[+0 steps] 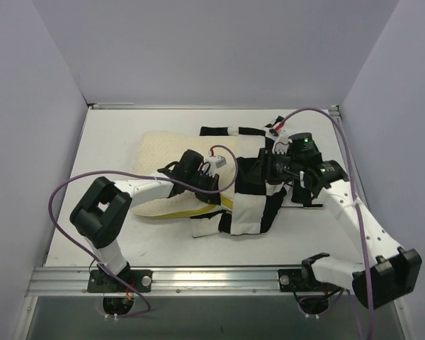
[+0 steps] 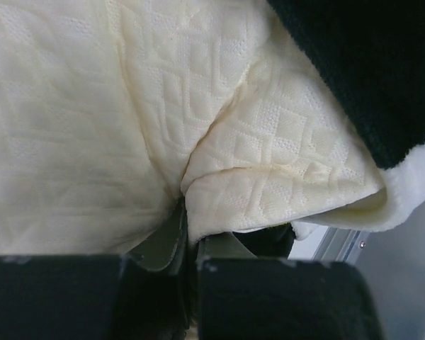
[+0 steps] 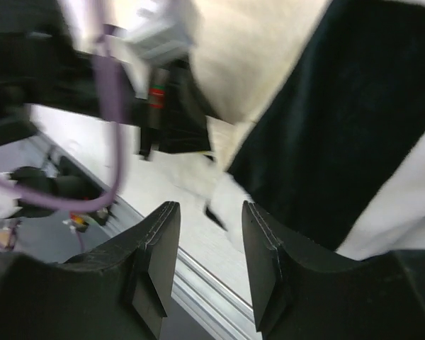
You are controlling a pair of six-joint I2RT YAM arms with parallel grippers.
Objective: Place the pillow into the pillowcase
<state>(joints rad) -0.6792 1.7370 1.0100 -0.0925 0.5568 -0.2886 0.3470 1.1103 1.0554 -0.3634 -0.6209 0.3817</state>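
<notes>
The cream quilted pillow (image 1: 161, 157) lies on the table, its right part inside the black-and-white checkered pillowcase (image 1: 249, 205); a yellow side edge shows at the front. My left gripper (image 1: 216, 185) is shut on a fold of the pillow (image 2: 269, 163) at the case's mouth; its fingers (image 2: 166, 244) pinch the cream fabric, with the case's black and white plush (image 2: 382, 85) to the right. My right gripper (image 1: 263, 168) hovers over the case's upper part, open and empty (image 3: 209, 265), with black case fabric (image 3: 340, 127) beyond it.
A metal rail (image 1: 212, 278) runs along the table's near edge below both arm bases. White walls enclose the table on the left, back and right. The left arm's purple cable (image 1: 78, 185) loops over the table's left side; the right arm's cable (image 1: 343, 142) arcs along the right side.
</notes>
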